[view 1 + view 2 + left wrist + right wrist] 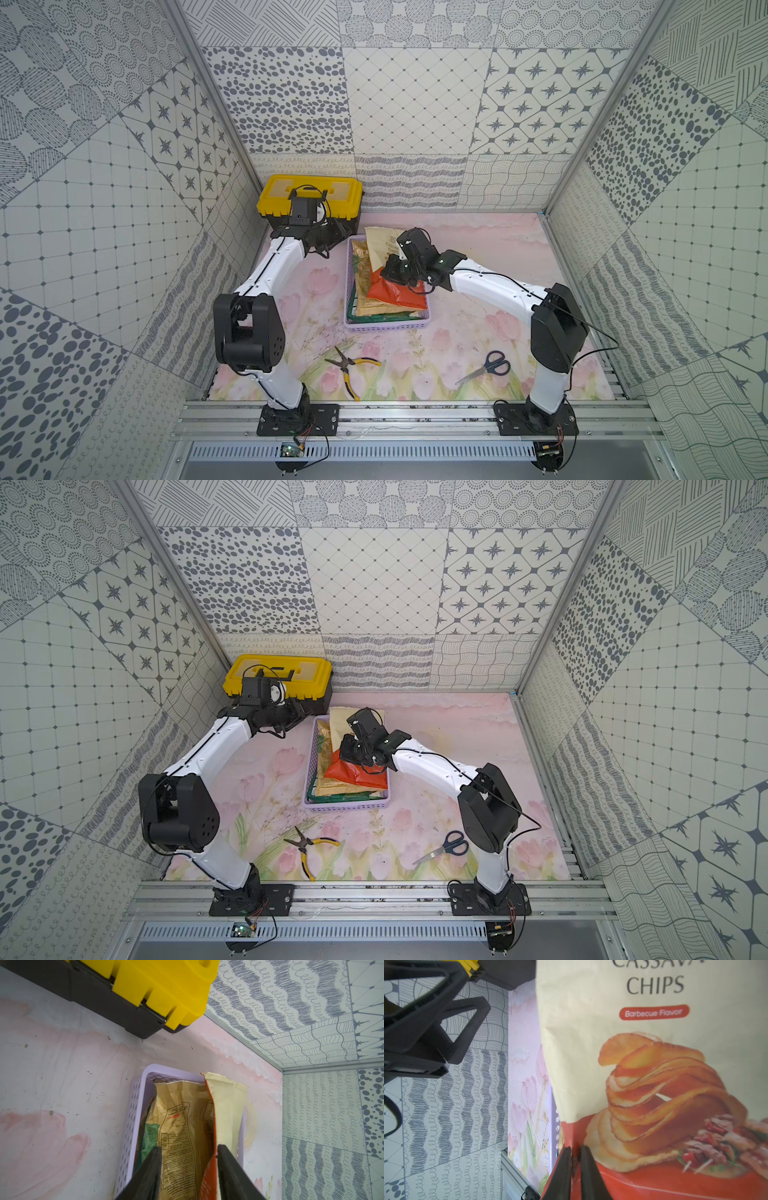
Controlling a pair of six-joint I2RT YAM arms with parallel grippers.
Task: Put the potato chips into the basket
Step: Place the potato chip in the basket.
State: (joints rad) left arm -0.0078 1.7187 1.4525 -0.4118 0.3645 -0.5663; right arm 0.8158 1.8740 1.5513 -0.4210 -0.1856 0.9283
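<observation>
Honestly, the right gripper [576,1148] is nearly closed at the edge of the Cassava Chips bag [380,249] — can't tell if it's gripping — and that bag overhangs the far rim of the basket [386,324], so it might slide out.

Student: What encloses the cell?
Tutor: Grey-on-white patterned walls [415,104] at 9, 12 and 3 o'clock, joined by aluminium posts [230,124].
Student: And underfoot?
Tutor: A pink tulip-print mat [415,365], with a slotted aluminium rail [415,422] at 6 o'clock. Lighting is even and diffuse.
</observation>
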